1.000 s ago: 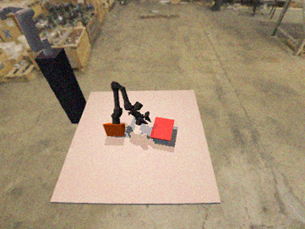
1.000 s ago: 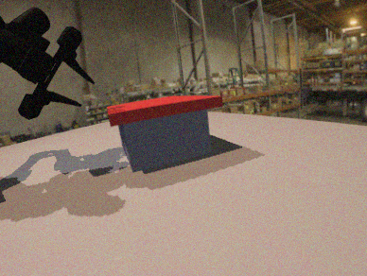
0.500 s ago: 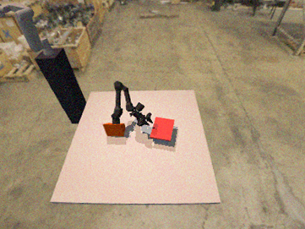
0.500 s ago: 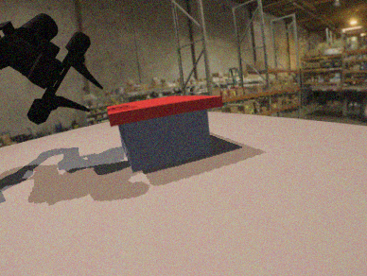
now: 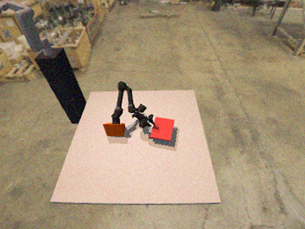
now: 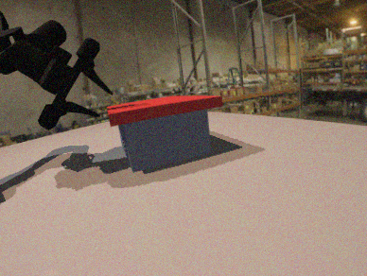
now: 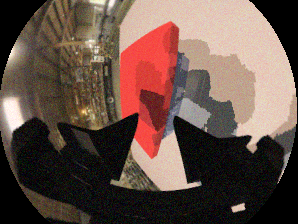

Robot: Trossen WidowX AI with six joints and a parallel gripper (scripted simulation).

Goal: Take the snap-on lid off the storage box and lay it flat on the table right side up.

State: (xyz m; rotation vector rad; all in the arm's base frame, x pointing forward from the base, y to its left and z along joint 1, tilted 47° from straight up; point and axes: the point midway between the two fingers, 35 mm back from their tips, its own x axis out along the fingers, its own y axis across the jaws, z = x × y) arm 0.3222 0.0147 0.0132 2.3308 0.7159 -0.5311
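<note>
The red lid (image 5: 163, 129) (image 6: 166, 109) (image 7: 131, 75) sits on top of the blue storage box (image 6: 166, 139) (image 7: 182, 70), its rim overhanging the walls. The box stands upright on the table. My gripper (image 5: 154, 122) (image 6: 105, 104) (image 7: 156, 117) is open, tilted downward, at the lid's near edge. In the exterior view one fingertip is a little above the lid's rim level and the other about level with or just below its edge. In the wrist view the lid's edge lies between and beyond the fingertips. Whether a fingertip touches the lid is not clear.
The pale pink table top (image 5: 118, 175) (image 6: 236, 213) bears the box and arm. An orange panel (image 5: 114, 129) stands by the arm's base. A tall black pillar (image 5: 60, 82) with a grey arm-like top stands at the table's back left corner.
</note>
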